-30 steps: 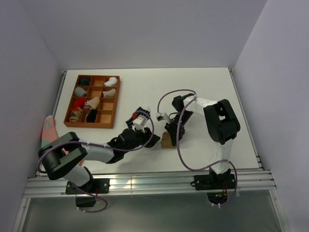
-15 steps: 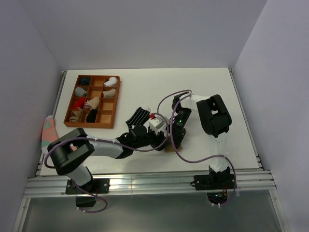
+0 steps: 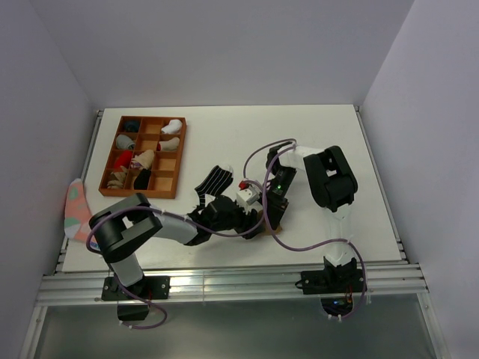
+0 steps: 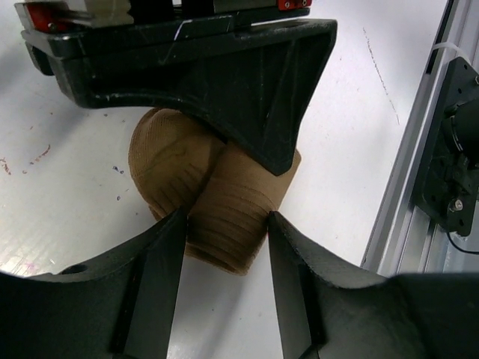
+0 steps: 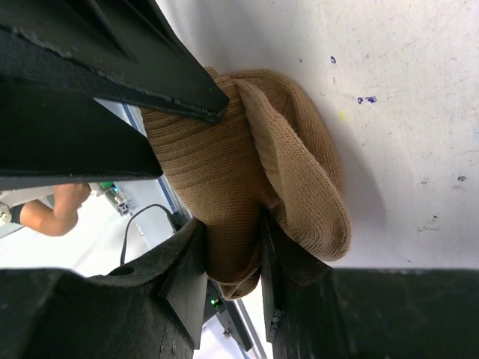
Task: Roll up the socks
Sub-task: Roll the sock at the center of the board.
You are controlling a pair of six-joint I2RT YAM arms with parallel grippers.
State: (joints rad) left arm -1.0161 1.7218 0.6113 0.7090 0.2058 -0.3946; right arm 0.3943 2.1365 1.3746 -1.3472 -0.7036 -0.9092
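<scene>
On the tabletop (image 3: pixel 329 127) we see a wooden tray (image 3: pixel 178 161) at upper left, a pink sock (image 3: pixel 75 206) at the left edge, and the black striped sock (image 3: pixel 212 179) lying flat left of centre. The tan sock (image 4: pixel 213 198) lies at centre, part-folded, its long axis running bottom to top in the left wrist view. The right gripper (image 5: pixel 230 232) is clamped on it, hiding its far end. The left gripper (image 4: pixel 226 224) stands apart, astride its near end.

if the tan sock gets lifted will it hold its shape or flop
Probably floppy: the tan sock is soft ribbed knit, bulging where the right hand pinches it. The loose fold would likely unroll if released. It looks light and unlikely to slip.
</scene>
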